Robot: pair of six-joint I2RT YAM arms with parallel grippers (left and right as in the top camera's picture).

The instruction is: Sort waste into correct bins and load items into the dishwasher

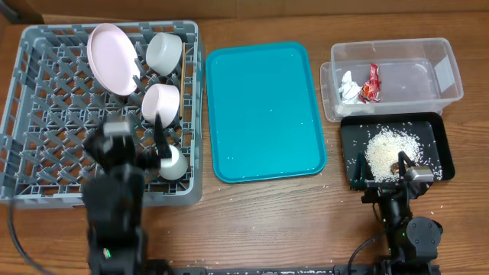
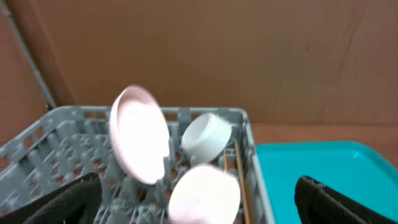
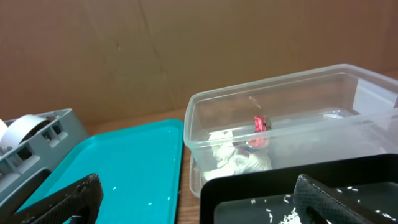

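Observation:
The grey dish rack (image 1: 46, 114) holds the pinkish-white plate (image 1: 113, 57), the grey-green bowl (image 1: 164, 52), the pinkish-white bowl (image 1: 161, 103) and the small white cup (image 1: 175, 163). My left gripper (image 1: 145, 145) is open and empty over the rack, just left of the cup. In the left wrist view, the plate (image 2: 140, 134), grey-green bowl (image 2: 208, 134) and pinkish bowl (image 2: 205, 193) lie ahead of the left gripper (image 2: 198, 190). The clear tub (image 1: 420, 76) holds the red wrapper (image 1: 370, 82) and napkin (image 1: 350, 88). The black tray (image 1: 439, 134) holds rice (image 1: 388, 147) and a brown scrap (image 1: 394, 166). My right gripper (image 1: 380, 169) is open over its near edge.
The teal serving tray (image 1: 263, 111) lies between the rack and the bins, with a few rice grains on it. In the right wrist view the clear tub (image 3: 292, 99), black tray (image 3: 261, 196), teal tray (image 3: 124, 168) and rack corner (image 3: 46, 140) show ahead of the right gripper (image 3: 199, 196).

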